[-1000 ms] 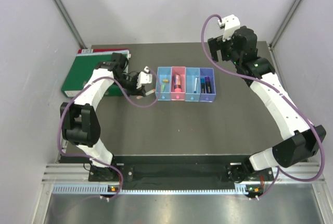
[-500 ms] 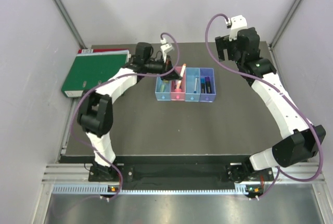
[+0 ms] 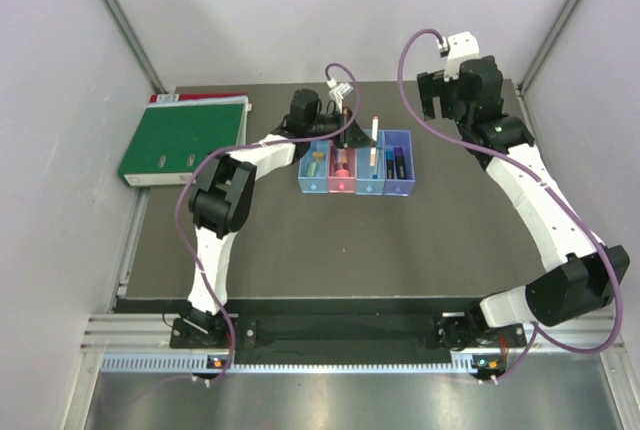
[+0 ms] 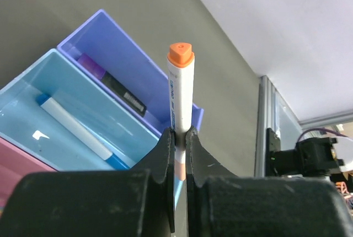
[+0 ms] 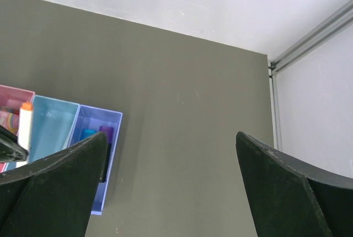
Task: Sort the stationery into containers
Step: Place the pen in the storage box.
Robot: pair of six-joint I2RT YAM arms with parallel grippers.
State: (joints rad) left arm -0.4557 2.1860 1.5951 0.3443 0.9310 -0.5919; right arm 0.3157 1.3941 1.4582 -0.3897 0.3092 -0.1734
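Note:
Four joined bins (image 3: pixel 355 188) stand in a row: light blue, pink, light blue, purple-blue. My left gripper (image 3: pixel 362 140) is shut on a white pen with an orange end (image 3: pixel 374 131) and holds it over the back of the third, light blue bin (image 3: pixel 370 186). In the left wrist view the pen (image 4: pixel 180 93) stands up between the shut jaws of the gripper (image 4: pixel 180 136). Below it, a white pen with a blue end (image 4: pixel 77 129) lies in the light blue bin (image 4: pixel 33 91), and a black marker (image 4: pixel 118 89) lies in the purple bin (image 4: pixel 127 41). My right gripper (image 5: pixel 171 135) is open and empty, raised to the right of the bins.
A large green binder (image 3: pixel 180 138) lies at the back left of the table. The pink bin (image 3: pixel 342 187) holds pink pieces, and the first bin (image 3: pixel 314 187) holds a green item. The table's right edge and a metal rail (image 5: pixel 309 44) run close to the right arm.
My left arm has swung from beside the binder to the right across the bins, carrying the orange-ended pen, and now holds it over the third bin. The right arm has barely moved.

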